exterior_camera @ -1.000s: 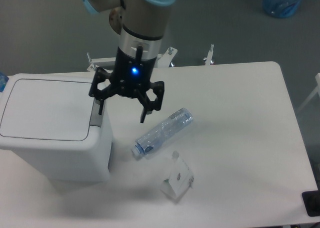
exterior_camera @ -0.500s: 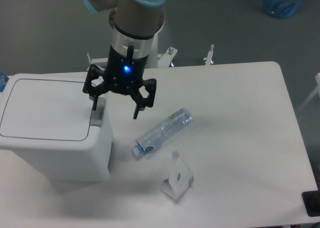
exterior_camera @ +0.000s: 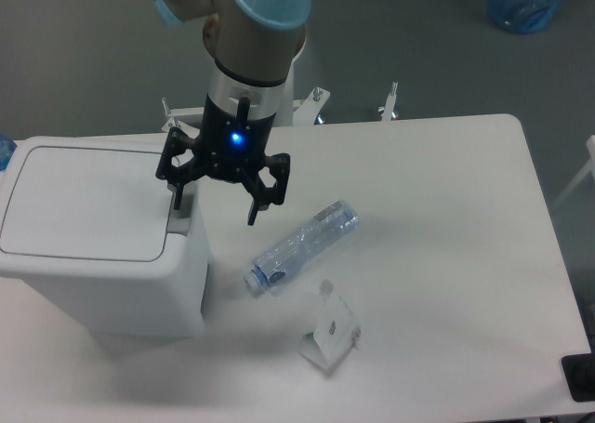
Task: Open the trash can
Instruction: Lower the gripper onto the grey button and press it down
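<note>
Now, gripper: spread open, one finger on the button strip, evidently to press it.
Trash can: lid shut, table's left edge.

One fixed camera looks steeply down on the table

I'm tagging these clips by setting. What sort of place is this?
Probably a robotics lab or test cell, not a home: a white table on a grey floor, a robot arm with its open gripper over a white trash can, and staged props, a plastic bottle and a small white carton.
</note>
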Controlling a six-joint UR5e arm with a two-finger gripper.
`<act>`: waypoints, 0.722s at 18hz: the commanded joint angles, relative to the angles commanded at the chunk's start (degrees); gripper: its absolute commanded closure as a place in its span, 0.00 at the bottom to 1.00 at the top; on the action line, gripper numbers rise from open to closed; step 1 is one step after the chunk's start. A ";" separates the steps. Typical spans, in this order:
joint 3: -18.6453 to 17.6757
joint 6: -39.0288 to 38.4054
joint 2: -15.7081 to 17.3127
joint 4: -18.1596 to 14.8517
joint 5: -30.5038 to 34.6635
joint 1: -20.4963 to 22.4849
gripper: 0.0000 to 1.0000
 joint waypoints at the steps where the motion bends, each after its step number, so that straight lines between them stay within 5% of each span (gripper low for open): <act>1: 0.09 0.00 0.00 -0.26 0.00 0.00 0.00; 13: 0.09 0.00 -0.09 0.18 0.00 0.00 0.00</act>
